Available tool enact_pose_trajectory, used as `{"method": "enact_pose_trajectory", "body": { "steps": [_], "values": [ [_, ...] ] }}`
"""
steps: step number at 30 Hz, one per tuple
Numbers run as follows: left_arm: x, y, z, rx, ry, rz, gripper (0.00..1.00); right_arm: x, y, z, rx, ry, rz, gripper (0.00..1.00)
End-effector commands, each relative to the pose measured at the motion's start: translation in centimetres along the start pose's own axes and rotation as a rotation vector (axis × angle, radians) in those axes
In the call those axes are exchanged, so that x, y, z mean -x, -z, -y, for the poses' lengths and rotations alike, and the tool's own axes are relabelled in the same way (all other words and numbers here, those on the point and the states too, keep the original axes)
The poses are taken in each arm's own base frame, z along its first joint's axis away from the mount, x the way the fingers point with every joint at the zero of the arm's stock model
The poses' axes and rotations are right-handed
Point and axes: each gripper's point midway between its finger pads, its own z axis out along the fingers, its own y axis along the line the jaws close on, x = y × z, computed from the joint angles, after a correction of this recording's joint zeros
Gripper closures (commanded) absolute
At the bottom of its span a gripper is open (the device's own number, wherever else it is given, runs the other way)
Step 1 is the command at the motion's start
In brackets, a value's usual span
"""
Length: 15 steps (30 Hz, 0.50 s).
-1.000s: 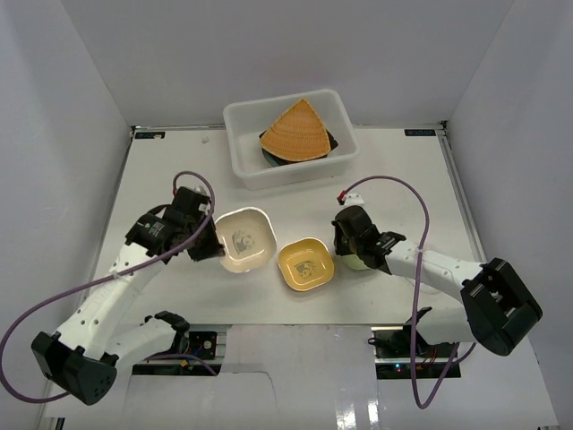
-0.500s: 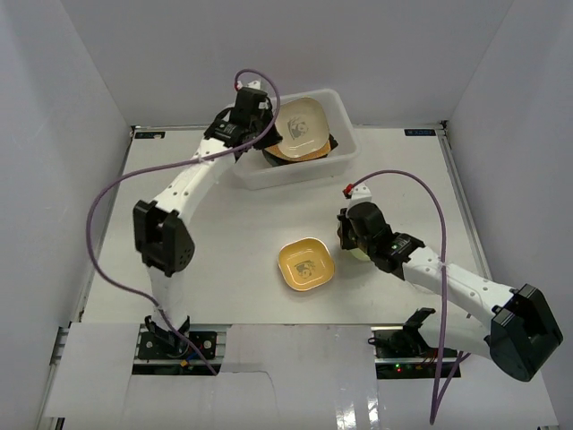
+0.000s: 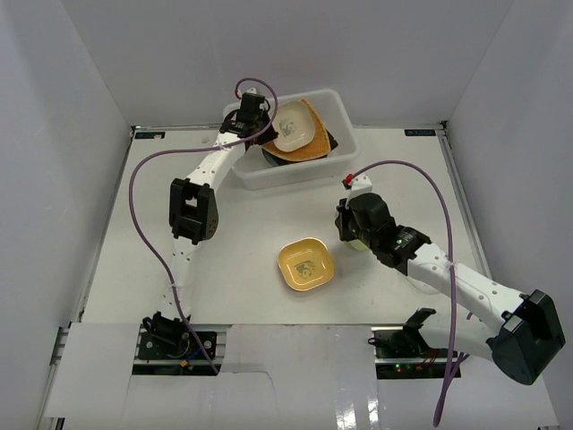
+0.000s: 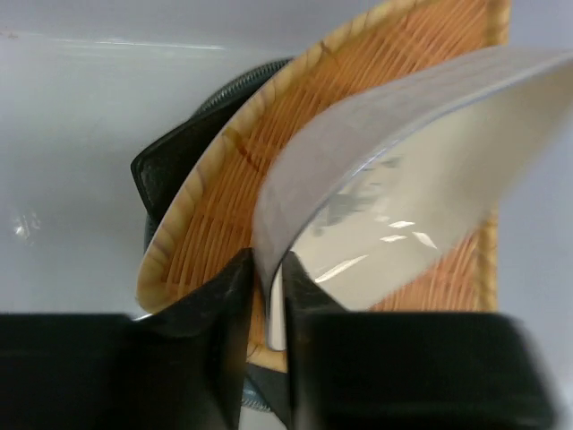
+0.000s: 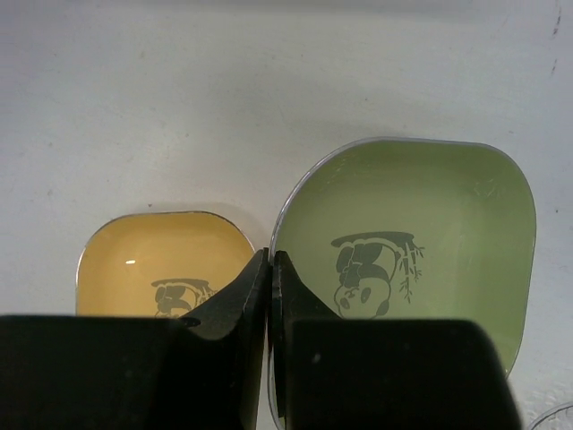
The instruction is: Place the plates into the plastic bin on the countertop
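My left gripper reaches into the plastic bin and is opening around the rim of the cream square plate. It is letting the plate go onto the orange fan-shaped plate. In the left wrist view the jaws stand slightly open around the cream plate's rim above the orange plate and a dark plate. My right gripper is shut on the left rim of the green square plate, its jaws closed. The yellow square plate lies on the countertop.
The yellow plate also shows in the right wrist view, just left of the green one. A clear plate's edge shows at the lower right corner. White walls enclose the countertop. The bin stands at the back centre.
My left arm has carried the cream plate from the countertop up into the bin, over the orange plate. My right gripper has shifted slightly back with the green plate.
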Motion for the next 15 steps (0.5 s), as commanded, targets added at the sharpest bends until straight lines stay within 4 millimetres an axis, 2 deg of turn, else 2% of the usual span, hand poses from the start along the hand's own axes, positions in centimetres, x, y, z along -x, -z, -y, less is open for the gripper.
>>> {"method": "enact_pose_trajectory", "body": {
  "steps": [1,3,4,7,8,9,10,12,13,14,15],
  "values": [
    [4.0,3.3,4.1,-0.144,0.005,0.088,0.66,5.4,0.6,-0.9,0.001,0.019,0.117,0.92],
    [3.9,3.6,4.3,-0.160,0.002,0.080,0.48,7.0,0.6,-0.7,-0.023,0.025,0.146,0.92],
    [4.0,4.0,4.8,-0.182,-0.003,0.076,0.32,8.9,0.7,-1.1,-0.027,0.024,0.175,0.92],
    [4.6,5.0,5.6,-0.216,-0.014,0.077,0.16,11.7,0.3,-1.4,-0.042,0.051,0.226,0.92],
    [5.0,6.0,6.3,-0.246,-0.019,0.075,0.14,13.8,0.6,-1.5,-0.055,0.067,0.270,0.92],
    [5.3,6.5,6.5,-0.259,-0.018,0.076,0.13,15.0,0.5,-1.7,-0.061,0.075,0.296,0.92],
    [5.7,7.2,6.8,-0.274,-0.019,0.080,0.13,15.5,-0.6,-1.7,-0.072,0.094,0.297,0.92],
    [7.6,10.4,7.9,-0.303,-0.034,0.123,0.13,18.4,-1.1,-2.1,-0.062,0.135,0.355,0.92],
    [8.5,11.7,8.1,-0.307,-0.039,0.147,0.13,18.3,-3.0,-1.8,-0.077,0.153,0.327,0.92],
    [9.9,14.5,8.5,-0.312,-0.044,0.188,0.13,20.6,-3.0,-2.3,-0.058,0.153,0.363,0.92],
    [10.5,15.9,8.3,-0.303,-0.055,0.212,0.13,20.6,-4.8,-2.5,-0.045,0.171,0.345,0.92]
  ]
}}
